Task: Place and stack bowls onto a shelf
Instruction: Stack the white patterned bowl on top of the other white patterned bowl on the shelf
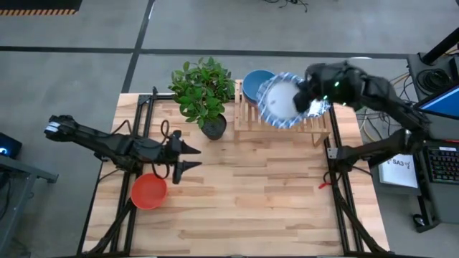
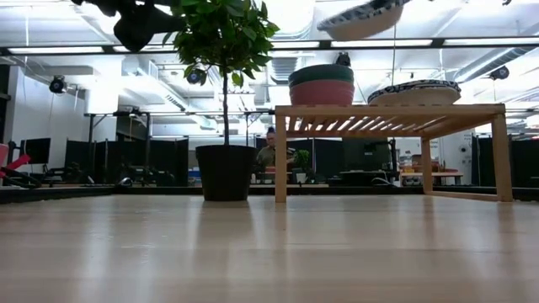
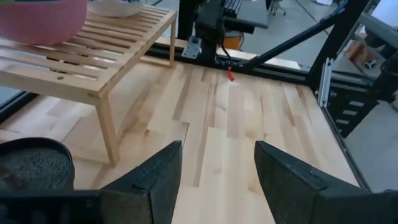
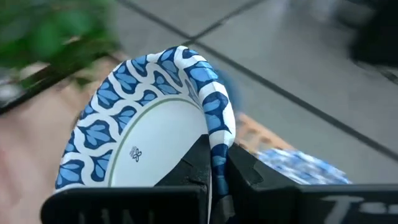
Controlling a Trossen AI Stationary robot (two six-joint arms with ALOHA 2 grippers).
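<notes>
Right hand (image 1: 310, 99) pinches the patterned bowl (image 1: 281, 100) by its rim, tilted, upper right of frame, directly above the shelf (image 1: 244, 118). Left hand (image 1: 193, 157), fingers apart and empty, beside red bowl (image 1: 148, 191).

grey concrete floor (image 1: 86, 72) with dark seam lines, white ceiling (image 2: 472, 25) with long strip lights, dark partition panels (image 2: 152, 160) at the back, a person (image 2: 269, 153) sitting far behind, keyboard (image 1: 442, 163) beside the desk (image 1: 251, 208)
</notes>
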